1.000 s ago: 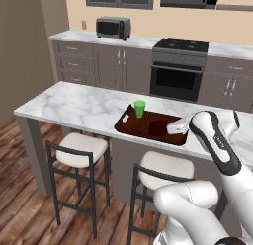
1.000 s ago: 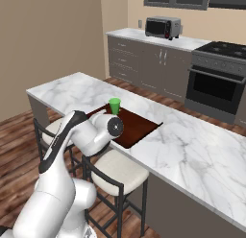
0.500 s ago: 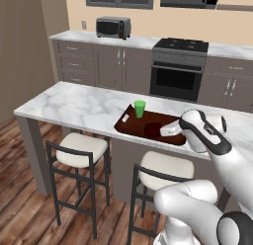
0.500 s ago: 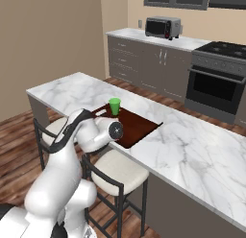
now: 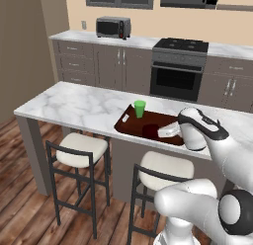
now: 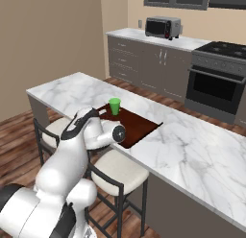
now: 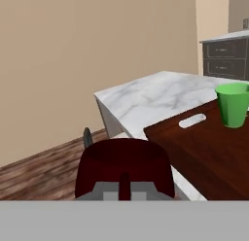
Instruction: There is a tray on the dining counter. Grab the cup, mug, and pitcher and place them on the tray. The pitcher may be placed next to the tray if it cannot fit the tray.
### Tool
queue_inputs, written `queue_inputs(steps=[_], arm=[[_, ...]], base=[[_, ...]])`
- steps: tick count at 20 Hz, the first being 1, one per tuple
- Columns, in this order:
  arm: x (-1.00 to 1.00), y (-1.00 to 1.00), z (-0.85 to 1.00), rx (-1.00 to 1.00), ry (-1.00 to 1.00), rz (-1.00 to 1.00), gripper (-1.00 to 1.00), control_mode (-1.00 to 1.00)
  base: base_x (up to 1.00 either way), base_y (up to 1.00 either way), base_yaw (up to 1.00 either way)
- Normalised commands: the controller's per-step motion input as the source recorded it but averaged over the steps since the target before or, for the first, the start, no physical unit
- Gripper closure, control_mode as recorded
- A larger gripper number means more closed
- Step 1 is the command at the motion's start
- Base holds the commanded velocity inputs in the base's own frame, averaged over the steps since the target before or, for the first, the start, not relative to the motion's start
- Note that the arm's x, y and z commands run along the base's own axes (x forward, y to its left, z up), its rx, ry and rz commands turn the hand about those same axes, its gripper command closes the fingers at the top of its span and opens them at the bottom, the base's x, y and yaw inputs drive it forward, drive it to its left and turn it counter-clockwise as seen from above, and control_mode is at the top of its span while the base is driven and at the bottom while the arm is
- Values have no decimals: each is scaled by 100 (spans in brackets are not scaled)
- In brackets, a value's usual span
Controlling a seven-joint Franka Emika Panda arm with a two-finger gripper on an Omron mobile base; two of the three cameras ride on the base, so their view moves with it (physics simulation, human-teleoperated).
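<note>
Maroon, near-black mug (image 7: 124, 166), short and squat with a wide mouth, sits clamped in the gripper (image 7: 124, 184), jaws drawn narrow on its handle; from the hand view it hangs over the tray's near edge. Dark reddish-brown wooden tray (image 5: 133, 130) with low rim and cut-out end handles lies on the marble dining counter (image 5: 74, 103). Bright green tapered cup (image 5: 140, 109) stands upright at the tray's far corner, well apart from the mug.
</note>
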Motion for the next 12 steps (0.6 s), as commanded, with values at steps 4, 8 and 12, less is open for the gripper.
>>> queue_inputs(steps=[4, 8, 12], arm=[[28, 0, -5, 3, 0, 1, 100, -100], [22, 0, 0, 0, 0, 0, 100, -100], [22, 0, 0, 0, 0, 0, 100, -100]], base=[[0, 0, 0], [0, 0, 0], [0, 0, 0]])
